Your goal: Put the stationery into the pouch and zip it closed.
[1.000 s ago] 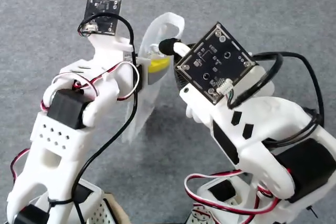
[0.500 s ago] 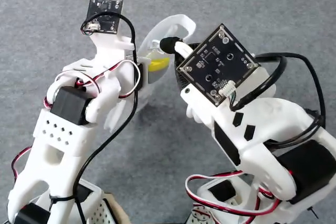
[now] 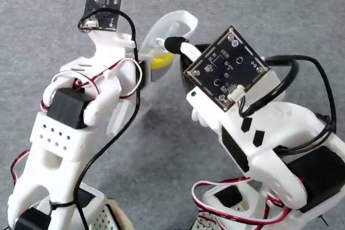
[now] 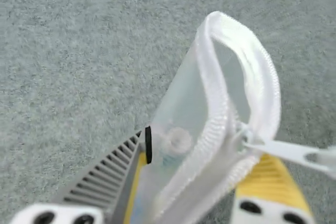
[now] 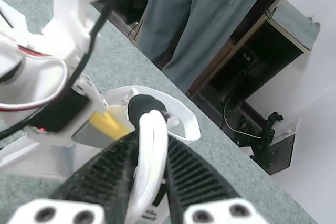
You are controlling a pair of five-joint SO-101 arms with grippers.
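Altogether one pouch (image 3: 182, 19), one pen (image 3: 183, 48).

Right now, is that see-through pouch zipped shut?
No, the mouth of the pouch gapes in a wide open loop, with the zipper pull sitting at one end.

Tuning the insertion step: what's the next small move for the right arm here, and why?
Probably ease the right gripper forward so the pen slides deeper into the pouch. The left gripper holds the pouch with its mouth open, and the pen's black tip sits just at that opening while most of its white body is outside.
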